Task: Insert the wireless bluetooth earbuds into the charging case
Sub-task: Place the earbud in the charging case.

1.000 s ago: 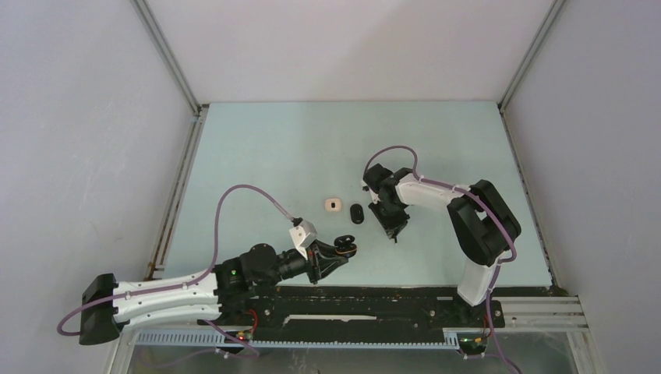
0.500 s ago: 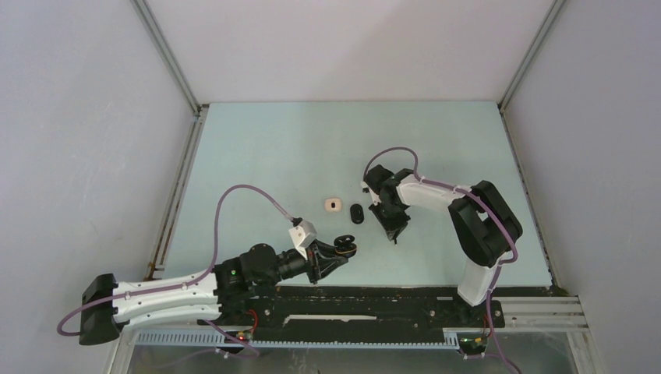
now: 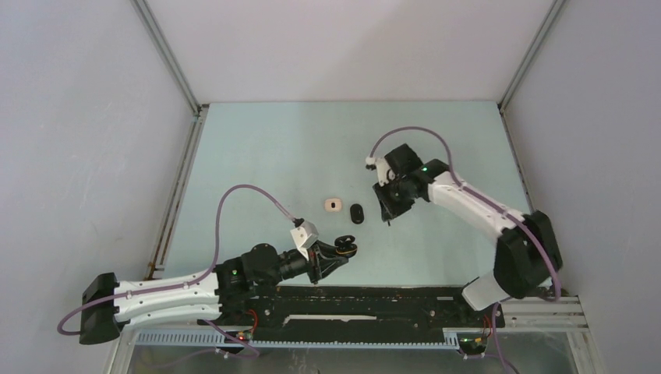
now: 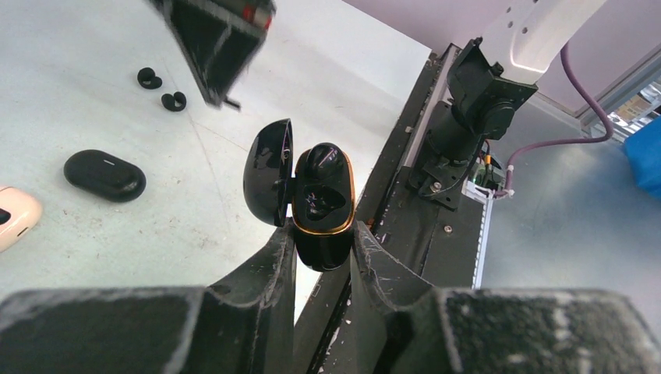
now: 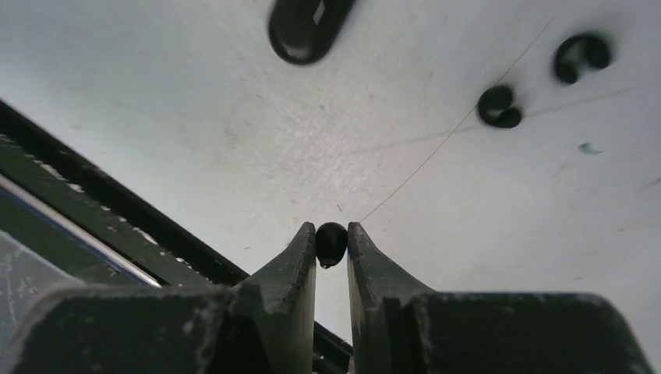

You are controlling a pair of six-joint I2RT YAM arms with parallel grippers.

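Observation:
My left gripper (image 4: 322, 234) (image 3: 335, 252) is shut on the lower body of a black charging case (image 4: 319, 204) (image 3: 344, 248) with a gold rim. It holds the case above the table's near edge, with the lid (image 4: 267, 181) swung open to the left. A dark shape sits in the case's upper well. My right gripper (image 5: 331, 235) (image 3: 387, 216) is shut on one tiny black earbud (image 5: 331, 243), pinched at the fingertips above the table. It hangs beyond and to the right of the held case. Two more small black earbuds (image 5: 499, 107) (image 5: 581, 54) lie on the table.
A closed black case (image 3: 357, 213) (image 4: 104, 174) (image 5: 305, 27) and a white case (image 3: 334, 205) (image 4: 12, 218) lie side by side mid-table. The black rail (image 3: 374, 300) runs along the near edge. Grey walls enclose the table on three sides.
My right arm has stretched out, its elbow swinging to the right, and its gripper has risen slightly toward the far side while its jaws narrowed on the earbud. My left arm has not moved.

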